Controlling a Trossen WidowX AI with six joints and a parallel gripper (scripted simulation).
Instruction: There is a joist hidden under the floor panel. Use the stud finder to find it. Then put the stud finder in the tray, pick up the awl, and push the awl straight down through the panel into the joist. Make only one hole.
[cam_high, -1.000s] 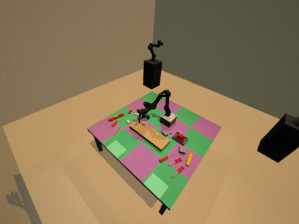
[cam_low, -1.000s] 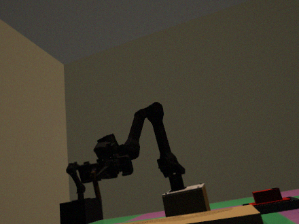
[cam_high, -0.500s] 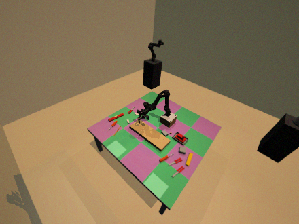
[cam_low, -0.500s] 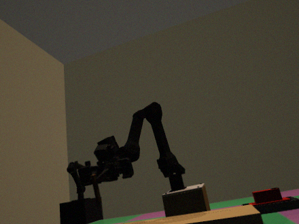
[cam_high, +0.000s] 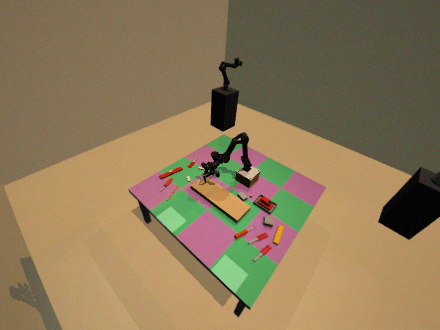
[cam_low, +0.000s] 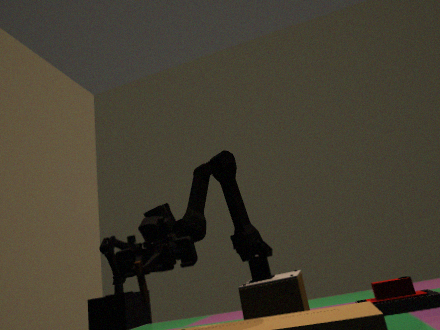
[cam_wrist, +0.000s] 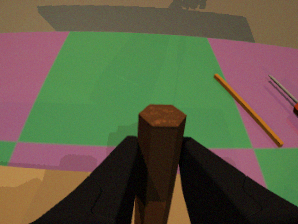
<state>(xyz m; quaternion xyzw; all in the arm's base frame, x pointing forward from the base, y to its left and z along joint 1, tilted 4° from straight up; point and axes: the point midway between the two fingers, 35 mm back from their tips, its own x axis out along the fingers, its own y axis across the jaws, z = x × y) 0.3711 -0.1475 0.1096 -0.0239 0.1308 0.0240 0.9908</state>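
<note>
My gripper (cam_high: 205, 176) (cam_low: 139, 262) (cam_wrist: 157, 146) is shut on the awl (cam_low: 143, 284) (cam_wrist: 161, 160), whose brown six-sided handle stands upright between the fingers. The gripper is over the far-left end of the tan floor panel (cam_high: 225, 202) (cam_low: 330, 318) (cam_wrist: 20, 192). The awl's tip is hidden, and I cannot tell whether it touches the panel. The red stud finder (cam_high: 265, 202) (cam_low: 393, 288) lies in the dark tray (cam_high: 263, 208) (cam_low: 417, 301), beside the panel's right end. The joist is not visible.
A thin orange stick (cam_high: 172, 193) (cam_wrist: 247, 109) and a red-handled screwdriver (cam_high: 167, 183) lie left of the panel, near a long red tool (cam_high: 171, 173). A grey block (cam_high: 242, 196) lies between panel and tray. Pliers (cam_high: 259, 238) and a yellow block (cam_high: 278, 234) lie at the front right.
</note>
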